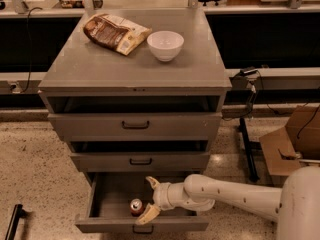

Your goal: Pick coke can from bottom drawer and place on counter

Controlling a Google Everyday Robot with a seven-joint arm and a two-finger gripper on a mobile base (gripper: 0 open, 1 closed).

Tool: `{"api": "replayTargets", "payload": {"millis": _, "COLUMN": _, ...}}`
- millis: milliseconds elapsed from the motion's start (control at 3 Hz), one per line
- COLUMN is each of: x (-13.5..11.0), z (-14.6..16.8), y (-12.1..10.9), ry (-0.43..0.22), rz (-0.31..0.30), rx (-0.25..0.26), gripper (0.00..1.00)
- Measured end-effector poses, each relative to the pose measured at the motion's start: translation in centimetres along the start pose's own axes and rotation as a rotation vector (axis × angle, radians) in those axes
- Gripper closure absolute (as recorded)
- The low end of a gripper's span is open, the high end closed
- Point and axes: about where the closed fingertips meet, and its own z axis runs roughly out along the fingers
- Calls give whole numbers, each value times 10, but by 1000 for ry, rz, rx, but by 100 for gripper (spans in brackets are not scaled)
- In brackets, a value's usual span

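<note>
The coke can stands upright inside the open bottom drawer, near its front middle. It is small and red with a silver top. My gripper is inside the drawer just right of the can, its two pale fingers spread open, one above and behind the can and one at its lower right. The fingers are around the can's right side and not closed on it. The white arm reaches in from the lower right. The counter is the grey top of the cabinet above.
A brown snack bag and a white bowl lie on the counter's back half. The two upper drawers are slightly ajar. A cardboard box and a black stand sit on the floor to the right.
</note>
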Motion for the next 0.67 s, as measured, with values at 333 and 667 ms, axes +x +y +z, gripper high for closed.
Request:
{"api": "replayTargets", "payload": {"millis": 333, "x": 47, "z": 25, "y": -15, "ry": 10, "rz": 60, "rx": 48, "gripper": 0}}
{"api": "replayTargets", "payload": {"millis": 667, "x": 86, "z": 44, "y": -27, "ry": -28, "rz": 93, "rx": 86, "gripper": 0}}
